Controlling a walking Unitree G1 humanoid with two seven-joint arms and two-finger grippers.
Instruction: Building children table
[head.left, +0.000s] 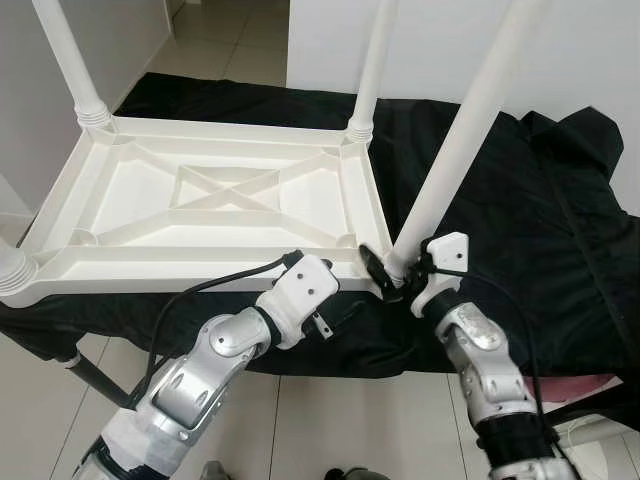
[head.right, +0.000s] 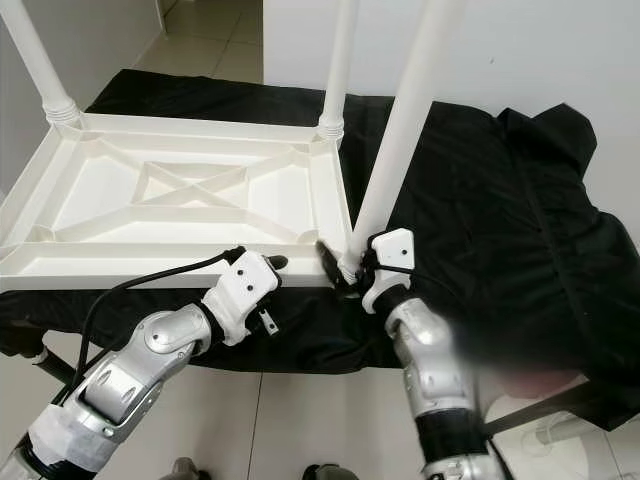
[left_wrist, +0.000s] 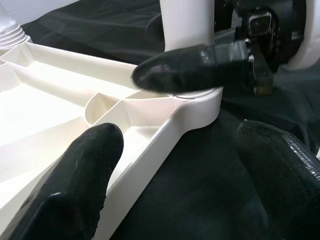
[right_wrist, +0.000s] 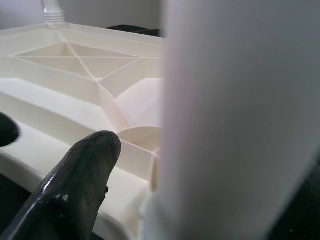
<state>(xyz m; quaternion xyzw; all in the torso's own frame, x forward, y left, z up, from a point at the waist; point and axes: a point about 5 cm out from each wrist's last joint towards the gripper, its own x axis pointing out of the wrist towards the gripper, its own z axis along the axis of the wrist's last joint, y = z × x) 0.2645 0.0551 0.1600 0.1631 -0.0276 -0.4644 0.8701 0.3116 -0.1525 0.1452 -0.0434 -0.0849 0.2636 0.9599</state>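
Note:
The white plastic table (head.left: 215, 195) lies upside down on a black cloth. Two legs (head.left: 72, 62) stand in the far corners, and a stub (head.left: 12, 272) shows at the near left corner. A fourth leg (head.left: 462, 135) leans over the near right corner socket (left_wrist: 200, 97). My right gripper (head.left: 392, 272) is shut on that leg's base, with one finger (right_wrist: 75, 185) beside the leg (right_wrist: 235, 115). My left gripper (head.left: 318, 292) is open just left of that corner. Its fingers (left_wrist: 85, 175) straddle the table's near rim (left_wrist: 150, 150) and hold nothing.
The black cloth (head.left: 540, 220) covers the work surface and hangs over its front edge. Pale floor tiles (head.left: 340, 420) lie below, and a white wall (head.left: 560, 50) rises behind. A black cable (head.left: 190, 295) loops from my left wrist.

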